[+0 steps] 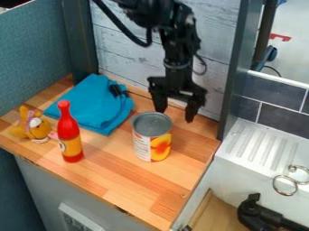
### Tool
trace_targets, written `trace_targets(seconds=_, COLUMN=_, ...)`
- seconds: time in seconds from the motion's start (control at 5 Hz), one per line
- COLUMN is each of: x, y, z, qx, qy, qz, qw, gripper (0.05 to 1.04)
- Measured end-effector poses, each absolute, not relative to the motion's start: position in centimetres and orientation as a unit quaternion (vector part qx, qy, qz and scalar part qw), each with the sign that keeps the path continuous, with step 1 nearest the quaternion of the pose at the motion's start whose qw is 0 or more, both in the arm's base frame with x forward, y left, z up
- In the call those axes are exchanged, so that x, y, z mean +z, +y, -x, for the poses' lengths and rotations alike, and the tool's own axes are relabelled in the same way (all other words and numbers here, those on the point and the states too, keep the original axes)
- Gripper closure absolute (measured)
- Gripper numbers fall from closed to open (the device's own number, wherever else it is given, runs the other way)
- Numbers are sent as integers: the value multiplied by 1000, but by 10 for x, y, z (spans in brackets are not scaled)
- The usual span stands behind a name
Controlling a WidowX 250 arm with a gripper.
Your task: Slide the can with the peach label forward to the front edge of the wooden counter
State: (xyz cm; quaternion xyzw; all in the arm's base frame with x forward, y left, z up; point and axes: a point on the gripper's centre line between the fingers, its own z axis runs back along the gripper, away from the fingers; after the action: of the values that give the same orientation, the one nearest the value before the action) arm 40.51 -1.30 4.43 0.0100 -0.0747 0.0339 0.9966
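Recorded at centre: can [143, 140] of metal, with dull grey sheen on top and smooth, paper-like label. Above it, pincer [175, 115] in matt black. Left of centre: bottle [70, 131] of smooth, glossy plastic, by look. Far left: toy [35, 129] of soft, matt, plush-like cloth. Upper left: folded cloth [93, 106], matt. Beneath: surface [145, 189] in smooth wood, faintly shiny. Upper middle: wall [127, 45] in rough-looking wood planks. Lower right: shiny metal rings [285, 185].
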Motion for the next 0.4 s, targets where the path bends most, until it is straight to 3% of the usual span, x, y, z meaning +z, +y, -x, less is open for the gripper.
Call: trace_targets(seconds=0.4, x=27, y=-6, z=-396, qx=6, qy=-24, qz=-27, qw=999, gripper=84)
